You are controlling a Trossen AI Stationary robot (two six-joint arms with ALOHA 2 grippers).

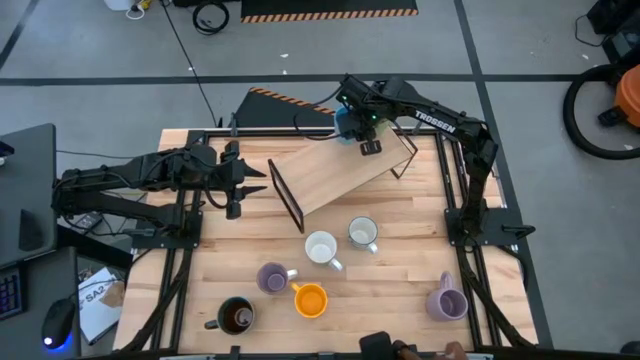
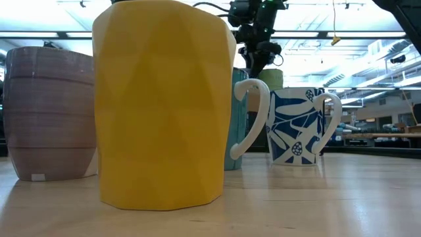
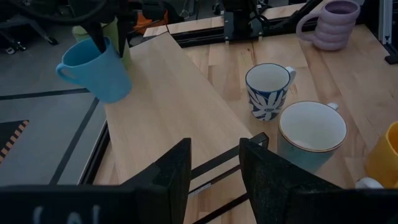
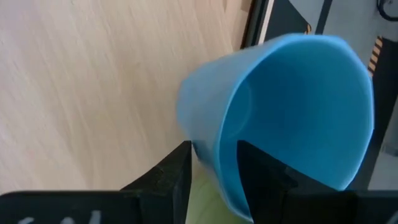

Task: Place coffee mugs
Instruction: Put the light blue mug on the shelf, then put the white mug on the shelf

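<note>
My right gripper is part open around the blue mug's rim over the far end of a tilted wooden shelf board. A green mug stands just behind the blue one. My left gripper is open and empty at the board's black end frame. On the table stand a white mug, a blue-patterned white mug, two lavender mugs, a yellow mug and a dark mug. My right gripper has the blue mug's rim wall between its open fingers, one finger inside the mug and one outside. The fingers come from above, pointing down. The mug has its handle outward; whether its base touches the board I cannot tell.
The board lies slantwise across the table's far middle, with black metal frames at both ends. The standing mugs crowd the table's near half. In the low view the yellow mug fills the foreground.
</note>
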